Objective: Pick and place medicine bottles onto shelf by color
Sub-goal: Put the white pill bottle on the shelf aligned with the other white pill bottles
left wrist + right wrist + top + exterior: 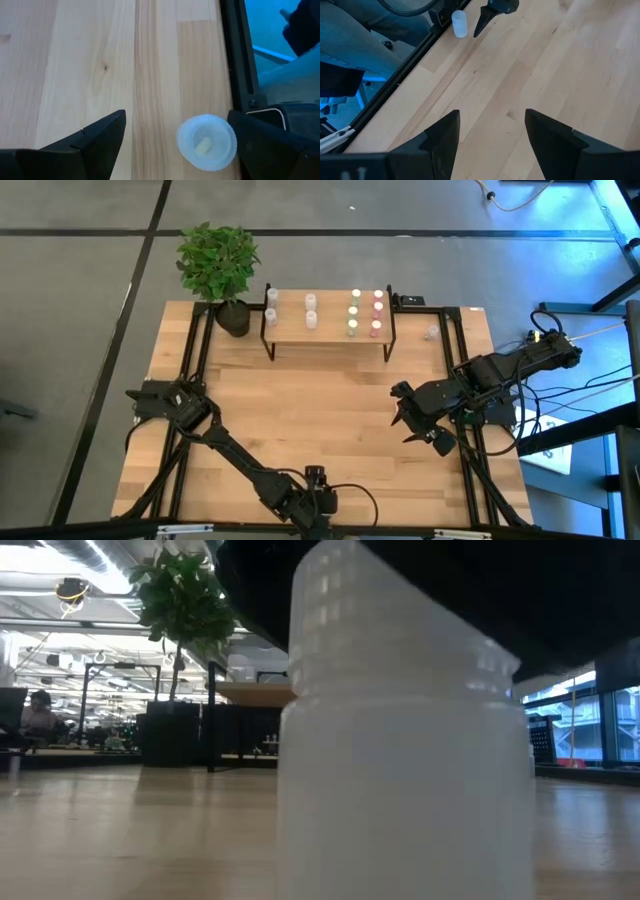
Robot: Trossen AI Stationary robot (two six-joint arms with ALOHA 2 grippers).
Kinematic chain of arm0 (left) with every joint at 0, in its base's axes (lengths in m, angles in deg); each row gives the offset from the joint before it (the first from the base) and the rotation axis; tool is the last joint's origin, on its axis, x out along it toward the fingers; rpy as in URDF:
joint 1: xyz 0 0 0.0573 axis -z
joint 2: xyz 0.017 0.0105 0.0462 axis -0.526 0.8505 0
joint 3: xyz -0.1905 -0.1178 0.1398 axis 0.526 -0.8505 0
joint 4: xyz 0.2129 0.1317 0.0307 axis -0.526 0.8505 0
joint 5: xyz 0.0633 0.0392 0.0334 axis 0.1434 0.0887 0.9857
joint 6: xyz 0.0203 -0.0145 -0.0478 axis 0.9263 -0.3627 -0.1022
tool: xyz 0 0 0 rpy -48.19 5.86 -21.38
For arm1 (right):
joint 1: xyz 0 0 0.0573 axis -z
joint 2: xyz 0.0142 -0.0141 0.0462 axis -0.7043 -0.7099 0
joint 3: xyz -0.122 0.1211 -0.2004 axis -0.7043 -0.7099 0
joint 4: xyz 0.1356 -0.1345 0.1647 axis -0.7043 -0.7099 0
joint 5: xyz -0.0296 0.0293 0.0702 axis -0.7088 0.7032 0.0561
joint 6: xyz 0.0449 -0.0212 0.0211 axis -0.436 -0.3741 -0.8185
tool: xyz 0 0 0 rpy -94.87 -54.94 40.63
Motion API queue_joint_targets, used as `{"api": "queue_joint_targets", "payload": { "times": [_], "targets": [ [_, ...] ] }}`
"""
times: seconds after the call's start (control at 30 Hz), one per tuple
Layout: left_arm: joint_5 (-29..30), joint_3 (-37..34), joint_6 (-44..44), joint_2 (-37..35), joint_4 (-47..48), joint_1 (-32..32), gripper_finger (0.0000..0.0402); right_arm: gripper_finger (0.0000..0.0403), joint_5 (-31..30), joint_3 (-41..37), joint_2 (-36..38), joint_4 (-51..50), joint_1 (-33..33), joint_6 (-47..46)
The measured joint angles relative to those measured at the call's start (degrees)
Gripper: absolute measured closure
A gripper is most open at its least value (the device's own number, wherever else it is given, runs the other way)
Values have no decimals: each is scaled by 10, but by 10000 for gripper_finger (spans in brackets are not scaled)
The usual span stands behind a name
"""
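Hovering left gripper: at the table's near edge, fingers spread wide, straight above a white-capped bottle that stands between them untouched; nothing held.
Same bottle, low view: it fills the picture, a whitish bottle with ribbed cap, standing upright on the table, the dark gripper over it.
Same bottle, right wrist view: small and upright beside the black frame rail, the left gripper's fingers just next to it.
Right gripper: over the table's right half, well apart from the shelf, fingers open with bare wood between them; nothing held.
Shelf: at the table's far edge, beside a potted plant.
Bottles on shelf: two columns with white caps towards the left, one of green bottles and one of pink bottles towards the right, all upright.
Stray bottle: alone on the table, right of the shelf; cap colour unclear.
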Motion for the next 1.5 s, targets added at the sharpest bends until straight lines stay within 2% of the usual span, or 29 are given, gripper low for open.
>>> {"api": "queue_joint_targets", "payload": {
  "times": [0.6,1.5],
  "targets": [
    [-2,0,-18,0,1,8,64,176,0,0,0,0,0,0],
    [-25,0,-41,0,7,8,189,176,0,0,0,0,0,0]
  ]
}}
